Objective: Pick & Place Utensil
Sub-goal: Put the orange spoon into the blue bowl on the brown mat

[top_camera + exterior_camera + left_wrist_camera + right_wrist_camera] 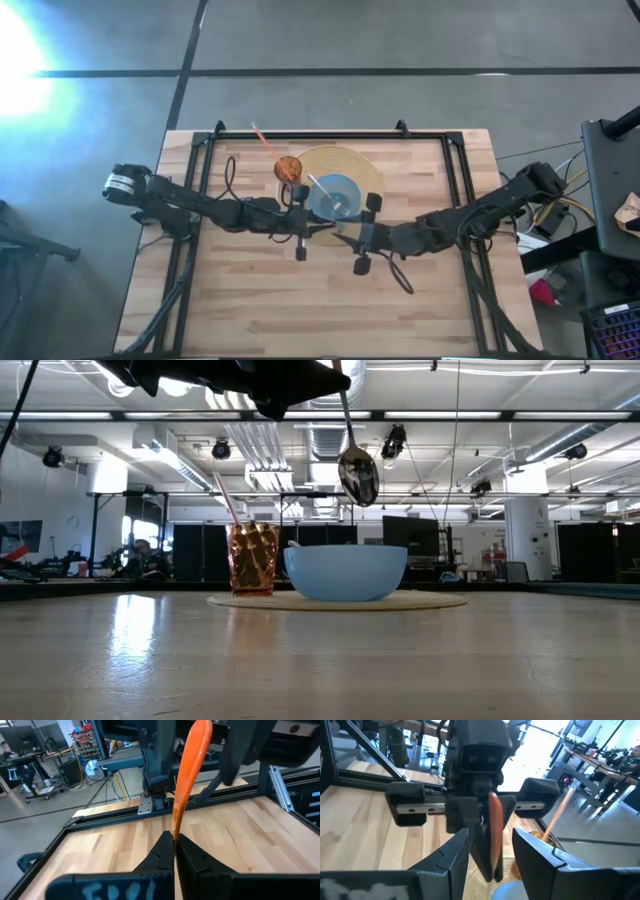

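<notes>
A spoon with an orange handle (189,770) and a metal bowl (358,475) hangs above the light blue bowl (345,572). My left gripper (174,839), reaching in from the table's left, is shut on the handle. My right gripper (491,834) faces it from the right, open. Its two fingers (454,855) stand on either side of the handle and of the left gripper's fingertips, with a gap showing on each side. The blue bowl (328,197) rests on a round woven mat (350,160). My left gripper pinches the orange handle's lower part (175,827) between its two fingers. The fingers come in about level from the table's left and lie across the handle. The spoon is lifted clear: the handle rises above the fingers, and the metal bowl hangs below over the blue bowl.
An amber tumbler (288,168) with a straw (264,137) stands on the mat's left edge, close beside the blue bowl. A black frame rail (330,133) runs along the table's far edge and down both sides. Bare wood (320,300) lies toward the near edge.
</notes>
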Controlling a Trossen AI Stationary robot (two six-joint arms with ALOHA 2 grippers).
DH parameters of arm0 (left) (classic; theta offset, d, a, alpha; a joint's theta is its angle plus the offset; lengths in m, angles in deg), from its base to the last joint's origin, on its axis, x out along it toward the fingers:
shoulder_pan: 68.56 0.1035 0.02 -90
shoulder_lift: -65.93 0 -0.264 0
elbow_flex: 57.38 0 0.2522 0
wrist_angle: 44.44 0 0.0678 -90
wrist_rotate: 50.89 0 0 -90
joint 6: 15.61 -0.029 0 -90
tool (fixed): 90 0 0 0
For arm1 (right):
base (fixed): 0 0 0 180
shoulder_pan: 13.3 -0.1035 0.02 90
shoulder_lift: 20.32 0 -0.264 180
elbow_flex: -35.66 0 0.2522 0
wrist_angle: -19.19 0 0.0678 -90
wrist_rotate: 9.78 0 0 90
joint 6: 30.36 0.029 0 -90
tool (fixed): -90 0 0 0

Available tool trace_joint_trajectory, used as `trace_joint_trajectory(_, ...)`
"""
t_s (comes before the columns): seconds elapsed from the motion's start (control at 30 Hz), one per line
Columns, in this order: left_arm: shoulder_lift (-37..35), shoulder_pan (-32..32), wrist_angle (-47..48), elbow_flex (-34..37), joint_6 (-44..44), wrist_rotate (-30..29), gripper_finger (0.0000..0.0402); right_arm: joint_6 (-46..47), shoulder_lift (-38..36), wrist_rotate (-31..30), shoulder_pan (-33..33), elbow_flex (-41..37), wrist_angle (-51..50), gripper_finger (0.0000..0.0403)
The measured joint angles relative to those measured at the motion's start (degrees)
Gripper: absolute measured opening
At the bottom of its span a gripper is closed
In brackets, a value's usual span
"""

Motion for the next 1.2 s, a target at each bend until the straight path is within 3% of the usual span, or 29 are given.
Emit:
trace_joint_trajectory(0.67,0.00,0.00,-2.73,0.11,0.40,1.57,0.0003,2.21,0.10,7.51,2.49,-2.09,5.04,0.0145)
trace_joint_trajectory(1.2,0.17,0.00,-4.70,0.22,1.94,2.73,0.0003,4.68,0.10,7.87,3.59,-2.25,6.25,0.0072)
